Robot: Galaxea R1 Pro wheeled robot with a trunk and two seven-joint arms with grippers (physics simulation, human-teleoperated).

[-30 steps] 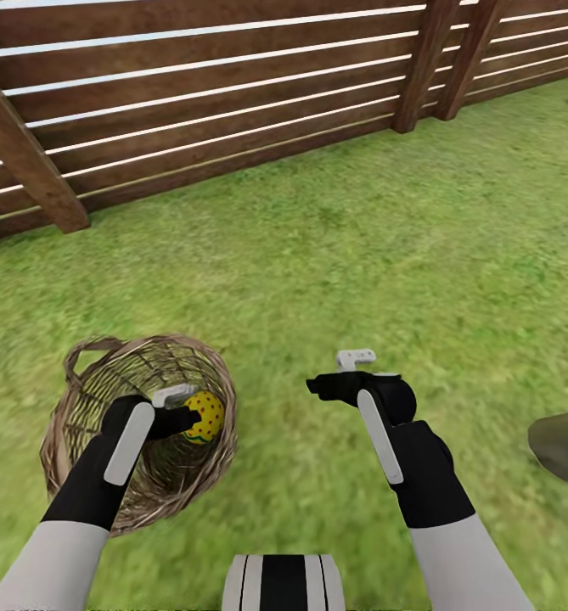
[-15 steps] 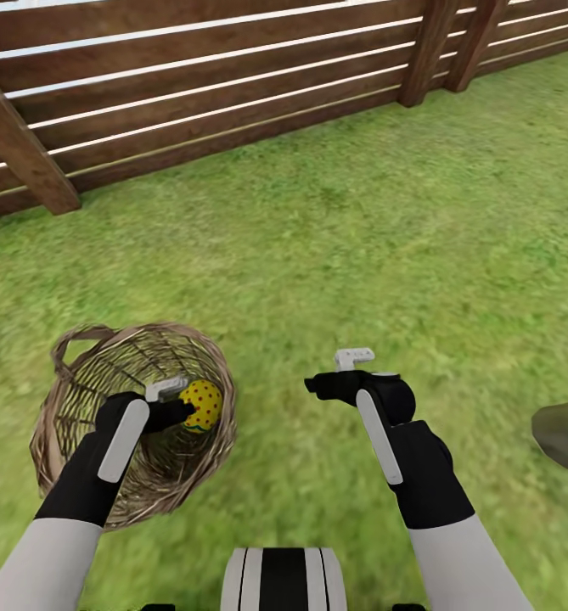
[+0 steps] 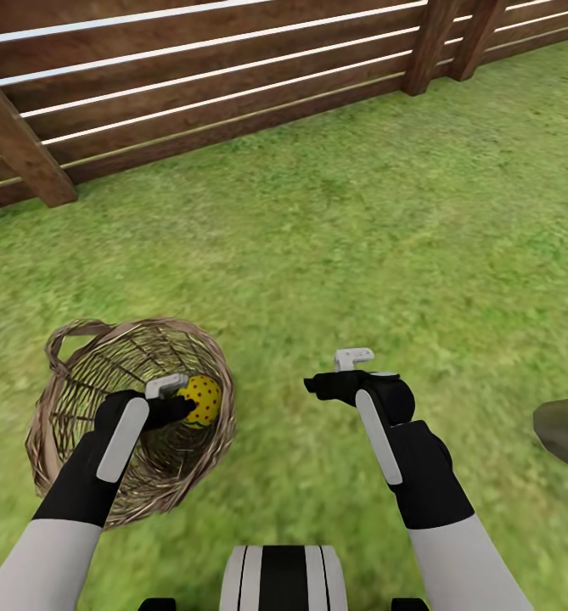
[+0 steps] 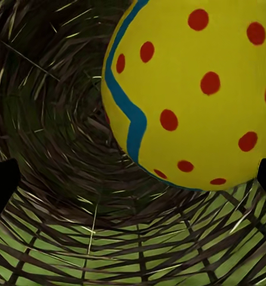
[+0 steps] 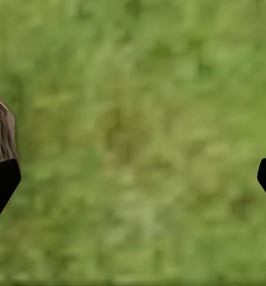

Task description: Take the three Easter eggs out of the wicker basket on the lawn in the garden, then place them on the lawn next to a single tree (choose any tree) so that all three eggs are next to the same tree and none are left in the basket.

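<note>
One Easter egg, yellow with red dots and a blue zigzag band, sits inside the wicker basket on the lawn. My left gripper reaches into the basket right beside the egg. In the left wrist view the egg looms close over the woven basket, and the left gripper stands open, one fingertip near the egg and the other well away. My right gripper hovers open over bare grass to the right of the basket, holding nothing, with grass between its tips in the right wrist view.
A brown slat fence runs across the back with posts. A grey-green mottled shape, seemingly a tree trunk, pokes in at the right edge. Open grass lies between the basket and the fence.
The whole picture has drifted, so the camera moved. The egg and my left gripper now sit slightly further inside the basket rim. The right arm has stayed put.
</note>
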